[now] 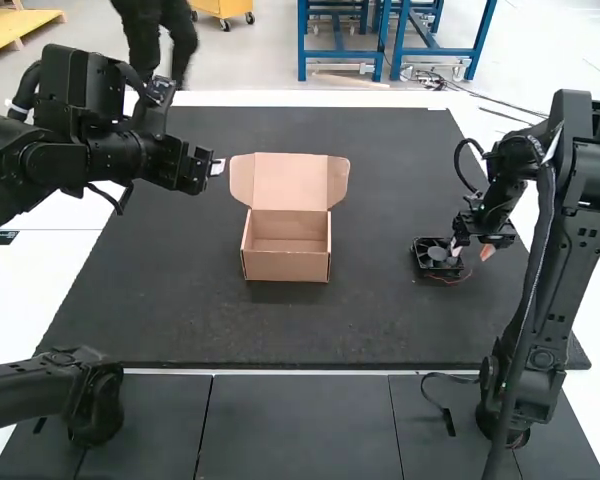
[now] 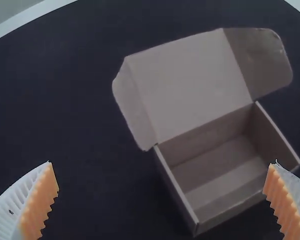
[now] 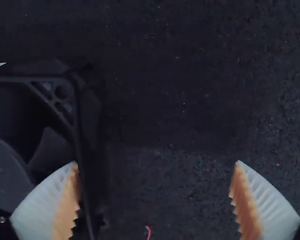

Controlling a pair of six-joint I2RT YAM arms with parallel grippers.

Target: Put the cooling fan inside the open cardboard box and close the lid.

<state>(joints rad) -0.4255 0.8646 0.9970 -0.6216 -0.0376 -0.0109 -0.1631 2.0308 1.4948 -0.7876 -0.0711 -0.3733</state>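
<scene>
While the cooling fan (image 1: 438,258) lies flat on the desk (image 1: 160,290) toward its right edge, well apart from the cardboard box (image 1: 285,245) at the middle, the step in hand looks like the pick-up. The right tool (image 1: 472,247) hangs over the side of the fan nearest the desk's right edge, spread wide and gripping nothing. Next it probably needs to lower, pinch that frame wall, then lift and carry the fan to the box, whose lid stands open toward the far edge. The left tool (image 1: 208,166) hovers between the box and the left edge, also spread wide and empty, likely meant for the lid.

The right wrist view settles what the high view cannot: one ribbed finger (image 3: 50,205) sits over the fan's inside, just beside its frame wall, the other out over bare desk. The left wrist view shows the box's inside, with nothing in it.
</scene>
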